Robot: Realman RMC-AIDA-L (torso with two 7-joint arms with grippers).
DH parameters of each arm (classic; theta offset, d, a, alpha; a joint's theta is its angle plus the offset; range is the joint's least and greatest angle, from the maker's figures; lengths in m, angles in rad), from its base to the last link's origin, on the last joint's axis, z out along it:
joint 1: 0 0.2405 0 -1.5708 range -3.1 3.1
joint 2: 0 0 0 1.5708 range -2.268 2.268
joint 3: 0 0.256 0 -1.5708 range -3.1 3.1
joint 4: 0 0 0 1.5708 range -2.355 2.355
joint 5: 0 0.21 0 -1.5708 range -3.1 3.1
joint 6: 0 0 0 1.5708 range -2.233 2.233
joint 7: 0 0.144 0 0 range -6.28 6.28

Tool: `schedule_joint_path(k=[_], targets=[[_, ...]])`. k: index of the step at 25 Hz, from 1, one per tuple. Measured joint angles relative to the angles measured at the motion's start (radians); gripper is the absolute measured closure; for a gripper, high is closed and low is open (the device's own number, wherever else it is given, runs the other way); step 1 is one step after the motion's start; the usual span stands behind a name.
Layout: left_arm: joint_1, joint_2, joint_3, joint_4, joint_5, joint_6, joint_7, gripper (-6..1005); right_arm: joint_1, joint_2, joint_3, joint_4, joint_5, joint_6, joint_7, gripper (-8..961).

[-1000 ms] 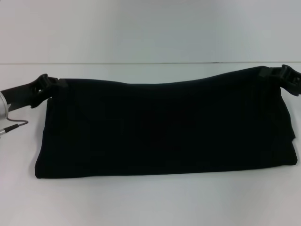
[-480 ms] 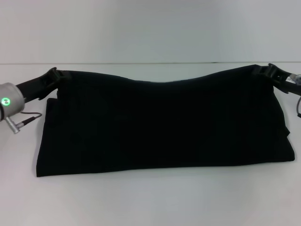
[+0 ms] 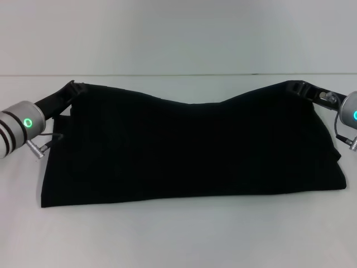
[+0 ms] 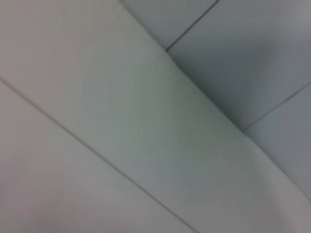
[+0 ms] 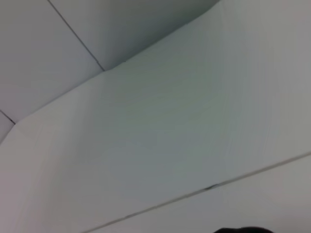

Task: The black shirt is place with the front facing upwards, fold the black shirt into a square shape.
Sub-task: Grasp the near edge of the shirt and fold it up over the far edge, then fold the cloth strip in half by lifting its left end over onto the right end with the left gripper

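Across the white bench (image 3: 178, 240) I see the black shirt (image 3: 189, 148), a wide plain band, top edge sagging between raised far corners. Left hand (image 3: 71, 89) and right hand (image 3: 295, 87) each clamp a corner.

Head view looking forward and down from close above the white table (image 3: 178, 240), black shirt (image 3: 189, 148) filling its width, both wrist views tilted up at pale wall panels and seams, sharing the long seam behind the shirt with the head view.
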Motion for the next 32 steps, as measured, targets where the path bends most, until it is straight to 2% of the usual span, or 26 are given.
schedule_joint_path(k=[3, 6, 8, 11, 13, 19, 22, 25, 28, 30, 32], targets=[[0.004, -0.011, -0.001, -0.007, -0.066, -0.026, 0.044, 832, 0.008, 0.001, -0.001, 0.004, 0.006, 0.038, -0.024, 871], [0.007, -0.014, 0.0, -0.015, -0.106, -0.039, 0.055, 812, 0.024, 0.003, -0.004, 0.027, 0.007, 0.108, -0.048, 657], [0.007, -0.014, 0.001, -0.022, -0.112, -0.042, 0.061, 799, 0.032, 0.002, -0.007, 0.046, 0.007, 0.142, -0.061, 611], [0.007, -0.013, 0.001, -0.028, -0.113, -0.047, 0.063, 658, 0.033, 0.001, -0.012, 0.05, 0.007, 0.145, -0.063, 541], [0.007, -0.014, -0.001, -0.029, -0.114, -0.052, 0.063, 564, 0.029, 0.001, -0.013, 0.05, 0.007, 0.142, -0.063, 538], [0.026, -0.008, 0.003, -0.033, -0.114, 0.004, 0.066, 384, -0.004, -0.001, -0.006, 0.043, 0.043, 0.109, -0.061, 532], [0.052, -0.003, 0.001, -0.019, -0.115, 0.127, 0.089, 374, -0.045, -0.005, -0.005, 0.026, 0.109, 0.055, -0.069, 531], [0.085, 0.011, 0.003, -0.002, -0.118, 0.27, 0.101, 364, -0.104, -0.008, -0.005, -0.008, 0.197, -0.04, -0.107, 531], [0.119, 0.038, 0.007, 0.004, -0.112, 0.41, 0.103, 355, -0.168, -0.012, -0.004, -0.033, 0.285, -0.181, -0.201, 530], [0.146, 0.058, 0.015, 0.004, -0.109, 0.495, 0.09, 348, -0.214, -0.019, -0.004, -0.037, 0.319, -0.301, -0.286, 472], [0.179, 0.086, 0.039, 0.003, -0.108, 0.571, 0.051, 221, -0.25, -0.026, -0.006, -0.038, 0.328, -0.414, -0.365, 415]])
